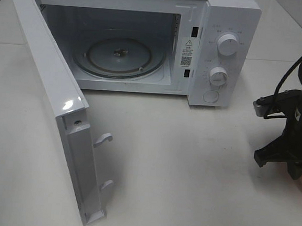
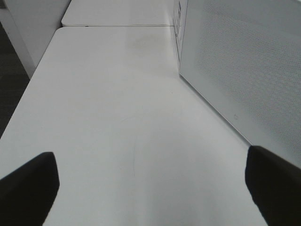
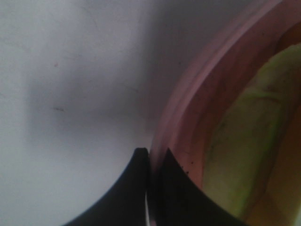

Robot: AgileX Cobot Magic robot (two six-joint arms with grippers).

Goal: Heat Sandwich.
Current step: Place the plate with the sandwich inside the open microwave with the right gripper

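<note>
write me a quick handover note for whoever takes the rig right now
Left gripper: open, empty, over the table beside the microwave door.
Right gripper: shut on the rim of the pink plate, to the right of the microwave.
Sandwich: on that plate, outside the oven.
Done: door open, turntable bare.
Left: carry the plate in, close the door, start heating.
</note>
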